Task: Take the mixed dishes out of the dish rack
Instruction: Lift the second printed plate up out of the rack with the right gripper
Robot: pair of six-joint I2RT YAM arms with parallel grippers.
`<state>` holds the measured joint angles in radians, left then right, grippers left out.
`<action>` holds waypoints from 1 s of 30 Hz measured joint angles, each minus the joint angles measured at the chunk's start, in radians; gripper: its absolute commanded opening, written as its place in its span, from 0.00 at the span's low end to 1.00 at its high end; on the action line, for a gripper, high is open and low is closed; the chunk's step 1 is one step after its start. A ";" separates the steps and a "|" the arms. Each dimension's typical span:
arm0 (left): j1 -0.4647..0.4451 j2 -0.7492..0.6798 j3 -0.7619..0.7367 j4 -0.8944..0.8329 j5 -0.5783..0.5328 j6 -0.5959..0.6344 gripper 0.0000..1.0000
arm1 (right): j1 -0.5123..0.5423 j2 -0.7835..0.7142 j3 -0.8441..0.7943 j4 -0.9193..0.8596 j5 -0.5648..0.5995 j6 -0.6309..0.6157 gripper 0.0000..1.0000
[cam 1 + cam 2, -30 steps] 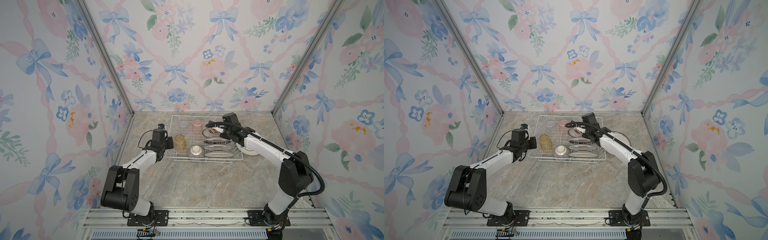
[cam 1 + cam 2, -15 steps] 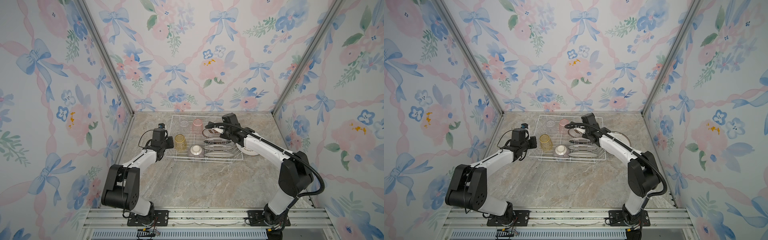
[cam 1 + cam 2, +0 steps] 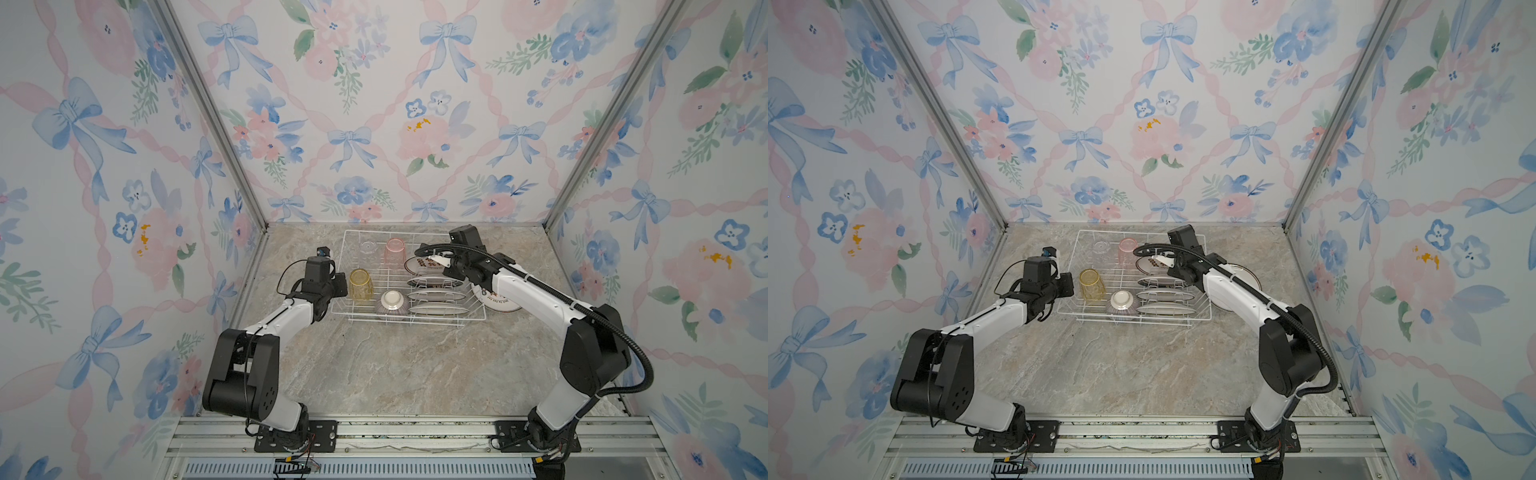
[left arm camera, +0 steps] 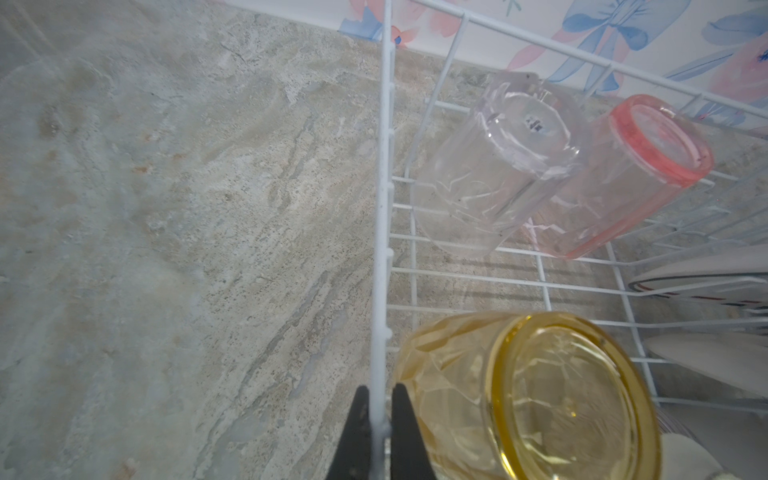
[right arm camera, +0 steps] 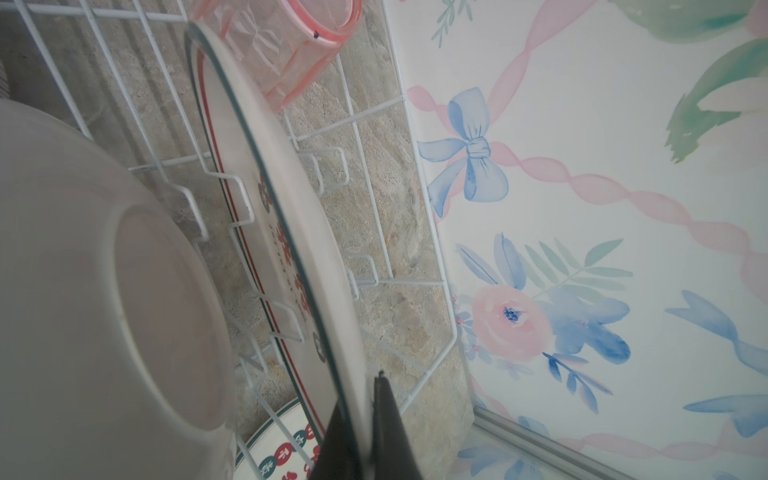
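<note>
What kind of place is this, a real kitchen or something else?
Probably a staged robot test booth, not a real kitchen: floral wallpaper panels in metal framing, two robot arms bolted to a rail, and a dish rack on a stone-look tabletop.

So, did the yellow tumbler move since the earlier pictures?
No. The yellow tumbler sits in the same place, just inside the dish rack's left wall.
</note>
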<state>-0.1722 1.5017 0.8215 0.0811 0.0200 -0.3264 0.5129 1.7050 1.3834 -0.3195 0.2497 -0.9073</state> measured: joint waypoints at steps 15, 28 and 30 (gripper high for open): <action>0.001 0.000 0.000 0.002 0.004 0.003 0.00 | -0.060 -0.084 0.025 -0.060 -0.088 0.113 0.00; 0.001 0.000 0.000 0.002 0.005 0.002 0.00 | -0.126 -0.179 0.023 -0.073 -0.271 0.335 0.00; 0.001 0.000 0.000 0.002 0.005 0.002 0.00 | -0.127 -0.182 0.022 -0.069 -0.291 0.371 0.00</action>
<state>-0.1715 1.5017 0.8211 0.0834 0.0254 -0.3241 0.3862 1.5227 1.4052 -0.3889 -0.0410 -0.5365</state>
